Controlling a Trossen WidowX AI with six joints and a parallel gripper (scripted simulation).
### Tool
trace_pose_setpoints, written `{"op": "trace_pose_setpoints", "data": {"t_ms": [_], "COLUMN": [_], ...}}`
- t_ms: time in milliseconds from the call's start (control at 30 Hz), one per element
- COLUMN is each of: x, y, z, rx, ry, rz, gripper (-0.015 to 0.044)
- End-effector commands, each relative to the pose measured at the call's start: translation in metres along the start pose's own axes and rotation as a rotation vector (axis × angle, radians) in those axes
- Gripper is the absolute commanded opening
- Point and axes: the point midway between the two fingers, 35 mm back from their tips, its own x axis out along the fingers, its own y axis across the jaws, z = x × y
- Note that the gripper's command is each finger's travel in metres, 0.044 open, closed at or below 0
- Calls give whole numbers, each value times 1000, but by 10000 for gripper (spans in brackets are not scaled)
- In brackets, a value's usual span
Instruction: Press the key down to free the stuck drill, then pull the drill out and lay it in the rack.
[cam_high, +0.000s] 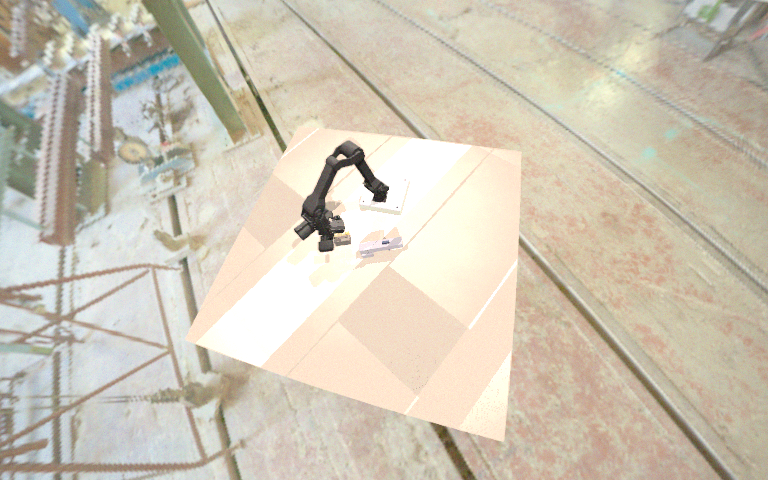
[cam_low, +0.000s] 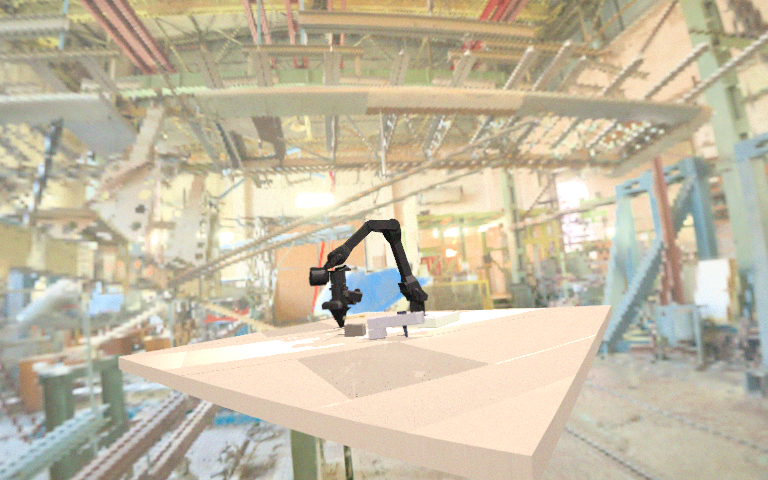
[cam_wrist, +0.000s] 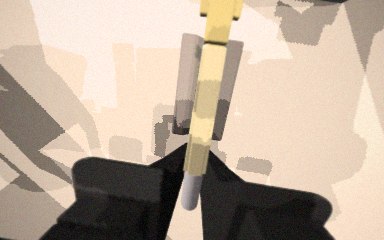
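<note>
My gripper (cam_low: 340, 326) (cam_wrist: 194, 148) is shut on the yellow drill (cam_wrist: 208, 90), which has a grey rounded tip. In the wrist view the drill runs lengthwise over the grey grooved rack (cam_wrist: 188, 75) (cam_low: 355, 330) (cam_high: 342, 241), roughly in line with its groove. The rack's walls show on both sides of the drill. I cannot tell whether the drill touches the rack. The pale lilac holder (cam_high: 370, 249) (cam_low: 377, 330) stands beside the rack, away from the gripper. The blue key (cam_high: 385, 242) (cam_low: 405, 331) sits at the holder's long arm.
The arm's white base plate (cam_high: 390, 207) (cam_low: 441, 320) is at the back of the table (cam_high: 430, 294) (cam_low: 430, 396). The lilac holder stands close to the rack on its right side in the top and exterior views. Hard-edged shadows and bright bands cross the table.
</note>
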Motion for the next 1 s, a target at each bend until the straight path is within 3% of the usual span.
{"op": "trace_pose_setpoints", "data": {"t_ms": [0, 767, 967], "x": [5, 31, 24], "y": [1, 2, 1], "z": [1, 1, -2], "rx": [-7, -7, -1], "ry": [-1, -1, 8], "rz": [3, 3, 3], "gripper": [0, 0, 157]}}
